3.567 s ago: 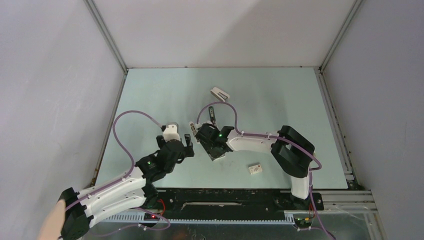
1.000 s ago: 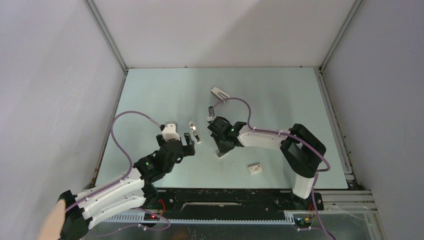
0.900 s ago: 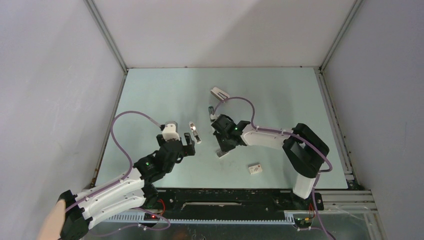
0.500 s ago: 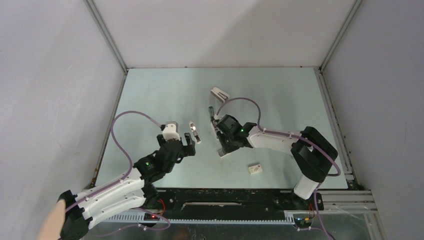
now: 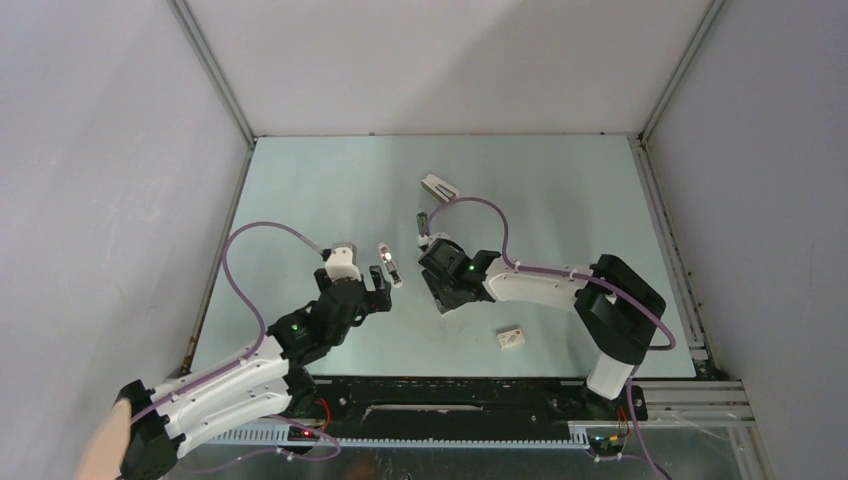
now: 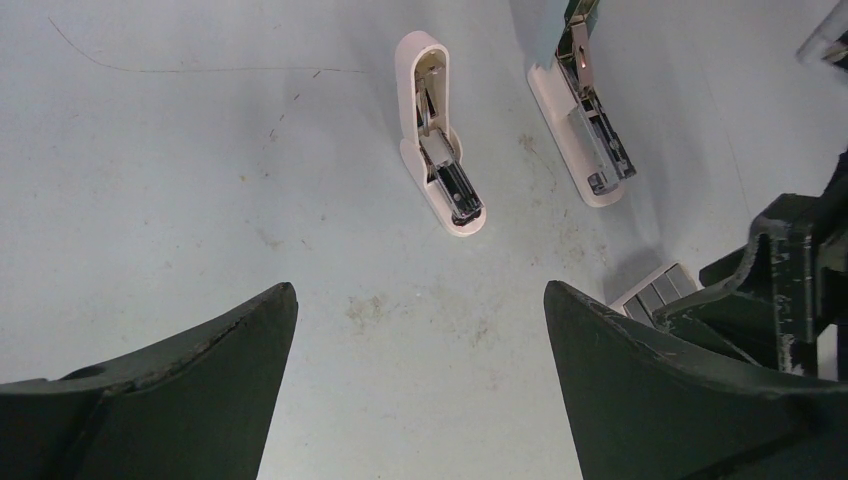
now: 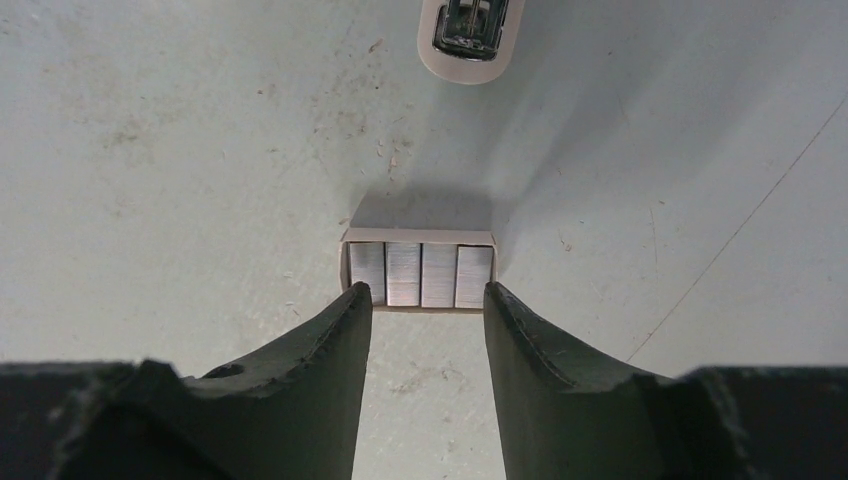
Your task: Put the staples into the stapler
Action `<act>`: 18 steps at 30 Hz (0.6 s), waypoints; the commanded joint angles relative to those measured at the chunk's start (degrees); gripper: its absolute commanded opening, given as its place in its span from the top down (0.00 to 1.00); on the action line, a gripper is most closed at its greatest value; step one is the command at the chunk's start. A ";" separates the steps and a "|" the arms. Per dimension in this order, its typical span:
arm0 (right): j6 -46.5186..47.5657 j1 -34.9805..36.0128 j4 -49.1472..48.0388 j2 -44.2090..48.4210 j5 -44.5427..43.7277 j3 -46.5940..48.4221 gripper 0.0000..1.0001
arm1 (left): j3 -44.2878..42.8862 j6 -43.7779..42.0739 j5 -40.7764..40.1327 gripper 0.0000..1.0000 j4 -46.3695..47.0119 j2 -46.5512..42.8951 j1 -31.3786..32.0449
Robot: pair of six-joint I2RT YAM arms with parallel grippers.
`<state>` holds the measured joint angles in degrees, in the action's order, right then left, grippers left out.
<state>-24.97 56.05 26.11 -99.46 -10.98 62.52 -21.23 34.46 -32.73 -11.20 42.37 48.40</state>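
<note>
**At the staples (image 7: 420, 274): the right end effector (image 7: 427, 298) half parted, the left end effector (image 6: 418, 292) spread wide**

The right end effector points down at the tabletop (image 5: 330, 190) with its two dark fingers partly apart. Their tips sit at the near edge of the staples. From where I stand I can't tell whether the tips touch them, but nothing is pinched in the gap. The staples are four ribbed grey blocks side by side in a shallow pale tray (image 7: 420, 237), lying flat on the tabletop. Just beyond them, near but apart, is the rounded white end of the slim grey-green stapler (image 6: 590, 150). It lies opened up with its metal channel showing and runs away toward the back of the tabletop.

To its left the white-and-cream stapler (image 6: 440, 165) lies open as well, roughly parallel, with a gap between the two. The left end effector hangs above bare tabletop on the near side of that stapler, its fingers wide apart with nothing between them. Further back lies a white wedge-shaped stapler (image 5: 440, 187). Near the front edge, to the right of the right end effector, sits a small white box with a red mark (image 5: 511, 339).
</note>
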 commanded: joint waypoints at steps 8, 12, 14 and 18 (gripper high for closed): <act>-0.40 0.25 0.40 -3.18 -2.05 2.60 0.48 | -0.12 -0.36 -0.05 0.04 1.98 -0.17 -0.02; -0.75 -0.10 0.84 -4.01 -1.86 2.51 0.49 | -0.12 -0.27 0.04 0.04 2.08 -0.09 -0.06; -0.94 -0.39 1.16 -4.36 -1.85 2.51 0.51 | -0.06 -0.25 0.12 0.04 2.15 -0.01 -0.06; -1.07 -1.03 1.66 -4.74 -2.15 2.47 0.57 | -0.04 -0.22 0.29 0.04 2.32 -0.07 -0.06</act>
<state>-25.12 55.64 26.48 -102.59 -11.97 63.61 -21.23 34.48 -32.56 -11.18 42.37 48.40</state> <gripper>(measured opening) 0.450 0.963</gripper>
